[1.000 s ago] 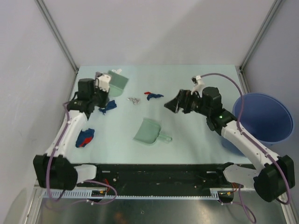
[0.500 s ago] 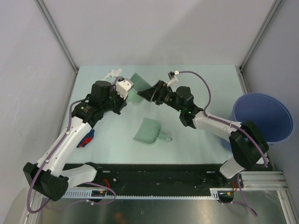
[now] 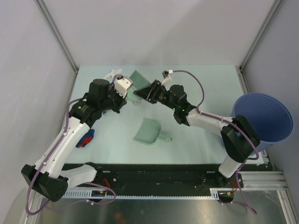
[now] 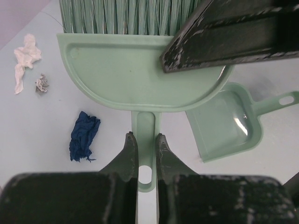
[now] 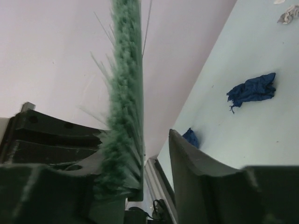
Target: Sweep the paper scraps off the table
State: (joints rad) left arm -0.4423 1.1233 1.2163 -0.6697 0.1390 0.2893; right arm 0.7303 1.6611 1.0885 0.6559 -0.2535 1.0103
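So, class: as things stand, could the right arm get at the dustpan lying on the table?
Probably yes. The dustpan lies uncovered close to the right gripper, with nothing between them. Its jaws look open astride the brush, whose handle the left gripper holds, so it must back off first.

- I read the table [image 3: 219, 93] as a flat, pale mint-green rectangle with a black rail along its near edge.
- On the top view a blue-and-red scrap [image 3: 85, 138] lies crumpled close to the table's left edge.
- My left wrist view shows a dark blue scrap [image 4: 84, 135], loosely bunched and lying flat on the surface.
- Well apart from it, up and to the left in that view, lies a white scrap [image 4: 25, 58], long and twisted.
- A tiny grey scrap [image 4: 42, 84] sits just beside the white one.
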